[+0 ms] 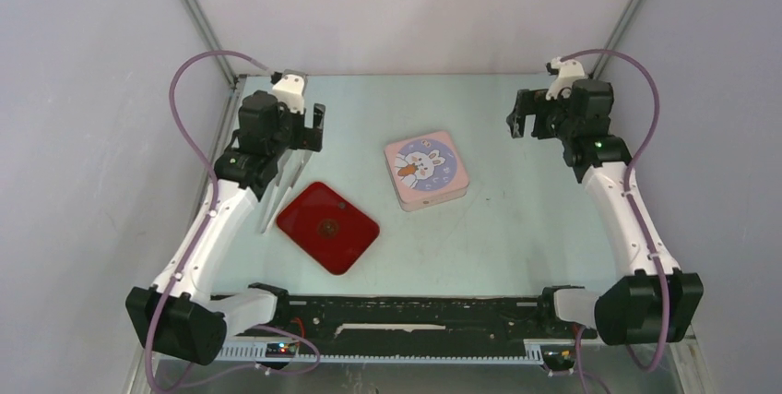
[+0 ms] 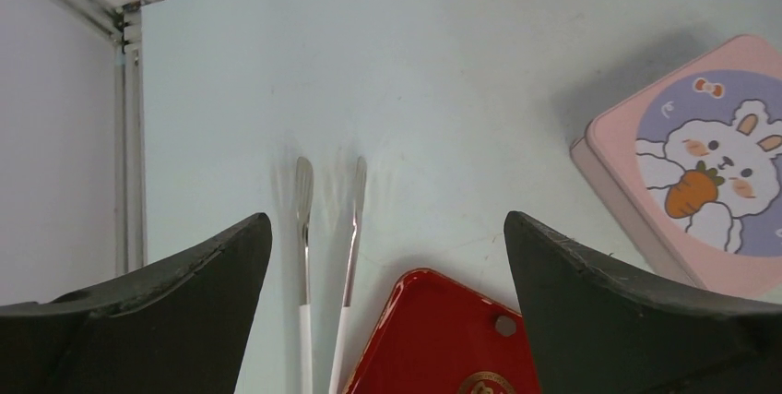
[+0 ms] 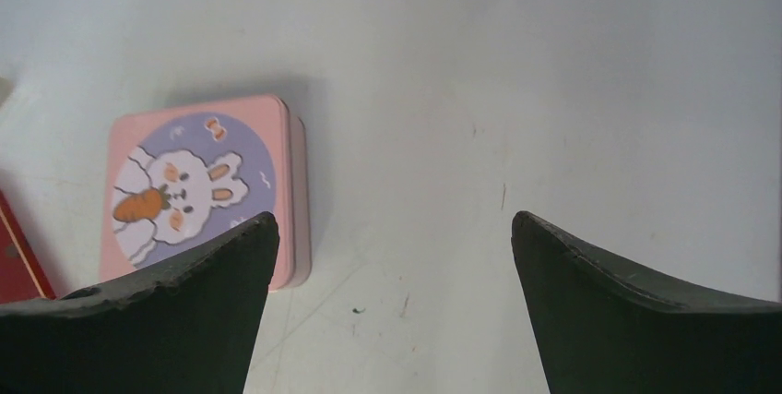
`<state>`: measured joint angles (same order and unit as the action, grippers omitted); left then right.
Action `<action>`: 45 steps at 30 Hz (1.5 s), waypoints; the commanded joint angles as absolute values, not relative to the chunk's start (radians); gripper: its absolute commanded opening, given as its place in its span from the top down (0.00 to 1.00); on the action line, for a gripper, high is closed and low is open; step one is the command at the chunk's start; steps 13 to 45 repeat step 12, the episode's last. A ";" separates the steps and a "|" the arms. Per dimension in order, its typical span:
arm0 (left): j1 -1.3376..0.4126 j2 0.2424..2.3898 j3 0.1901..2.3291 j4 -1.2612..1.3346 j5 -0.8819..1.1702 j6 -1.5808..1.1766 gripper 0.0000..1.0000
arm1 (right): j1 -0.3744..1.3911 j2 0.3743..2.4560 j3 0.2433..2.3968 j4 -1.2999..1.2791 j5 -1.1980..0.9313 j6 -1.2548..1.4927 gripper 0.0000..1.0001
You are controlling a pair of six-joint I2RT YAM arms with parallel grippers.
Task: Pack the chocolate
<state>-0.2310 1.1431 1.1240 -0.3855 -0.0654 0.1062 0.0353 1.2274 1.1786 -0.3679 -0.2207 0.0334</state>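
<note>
A small brown chocolate is in view. A red tray [image 1: 328, 226] [image 2: 433, 339] lies left of the table's middle with the chocolate and a gold emblem on it. A closed pink tin [image 1: 426, 170] [image 2: 692, 173] [image 3: 198, 182] with a rabbit on its lid sits to the tray's right. My left gripper [image 1: 309, 126] [image 2: 387, 219] hangs open above the tray's far left corner, nothing between its fingers. My right gripper [image 1: 521, 122] [image 3: 395, 217] is open over bare table, right of the tin.
Metal tongs [image 1: 281, 193] [image 2: 304, 228] with white handles lie on the table just left of the red tray, below my left gripper. Grey walls close in the table at the back and on both sides.
</note>
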 commanded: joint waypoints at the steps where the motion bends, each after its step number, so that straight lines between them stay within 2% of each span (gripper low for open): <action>1: -0.207 1.093 1.083 -0.316 -0.103 0.114 0.00 | 0.032 1.250 1.161 -0.345 -0.201 0.041 0.01; 6: -0.163 1.063 0.945 -0.107 -0.072 0.064 0.00 | 0.031 1.191 1.162 -0.286 -0.230 0.038 0.01; 12: -0.159 1.122 1.033 -0.224 -0.047 0.029 0.00 | 0.029 1.200 1.157 -0.305 -0.236 0.041 0.00; 45: -0.159 1.122 1.033 -0.224 -0.047 0.029 0.00 | 0.029 1.200 1.157 -0.305 -0.236 0.041 0.00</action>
